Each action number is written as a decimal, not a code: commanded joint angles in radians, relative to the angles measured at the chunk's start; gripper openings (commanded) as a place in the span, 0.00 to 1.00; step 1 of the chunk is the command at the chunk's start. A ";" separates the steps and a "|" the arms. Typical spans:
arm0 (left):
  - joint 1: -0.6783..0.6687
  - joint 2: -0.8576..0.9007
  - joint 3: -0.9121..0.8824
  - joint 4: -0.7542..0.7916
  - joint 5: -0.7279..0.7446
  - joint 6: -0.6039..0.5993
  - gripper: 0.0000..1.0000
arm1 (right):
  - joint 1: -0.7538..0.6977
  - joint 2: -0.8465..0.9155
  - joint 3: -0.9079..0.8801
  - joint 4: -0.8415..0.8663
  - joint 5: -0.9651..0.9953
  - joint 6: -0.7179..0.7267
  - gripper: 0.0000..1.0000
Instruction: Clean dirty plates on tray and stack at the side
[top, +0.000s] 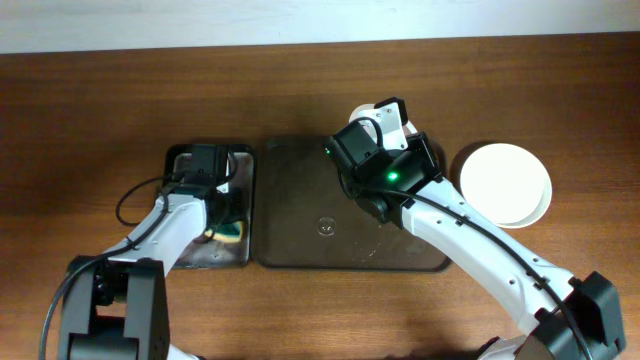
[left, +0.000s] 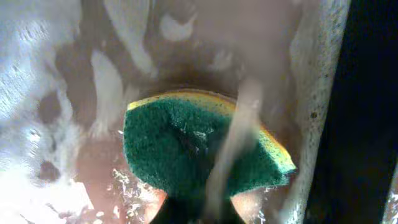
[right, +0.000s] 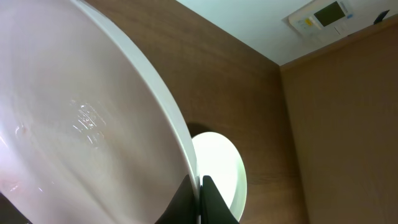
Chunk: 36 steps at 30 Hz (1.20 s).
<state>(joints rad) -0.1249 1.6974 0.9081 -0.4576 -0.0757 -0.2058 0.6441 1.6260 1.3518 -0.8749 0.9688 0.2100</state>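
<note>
Overhead, the dark brown tray (top: 300, 215) lies at the middle of the wooden table (top: 90, 90), and nothing rests on the part of it that shows. The right claw (top: 385, 118) hangs over the tray's upper right corner, pinching a white plate (top: 362, 111) that stands on edge. A stack of plates (top: 505, 185) sits on the table at the right of the frame, apart from the tray. At the left, just beside the tray, the left claw (top: 208, 178) reaches down into a small black tray (top: 175, 160), with a sponge (top: 233, 232) near that tray's lower right corner. From the left wrist, the green and yellow sponge (left: 193, 149) fills the middle of the frame in foamy water; a blurred streak crosses it, and I cannot tell whether the claw is spread or closed. From the right wrist, the claw (right: 200, 190) is pressed onto the rim of the tilted plate (right: 81, 118), which fills the left of the frame, with the stack (right: 221, 165) lying on the table beyond it.
</note>
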 joint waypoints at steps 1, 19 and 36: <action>0.005 -0.016 0.050 0.008 -0.040 -0.001 0.00 | 0.005 -0.015 0.012 -0.001 0.031 0.016 0.04; 0.005 -0.159 0.056 -0.255 0.091 -0.002 1.00 | -0.169 -0.121 0.023 -0.006 -0.198 0.124 0.04; 0.005 -0.159 0.056 -0.281 0.088 -0.002 1.00 | -1.085 -0.021 -0.015 -0.098 -0.859 0.147 0.04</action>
<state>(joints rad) -0.1246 1.5597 0.9485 -0.7376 0.0044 -0.2054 -0.3973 1.5558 1.3556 -0.9707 0.1688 0.3420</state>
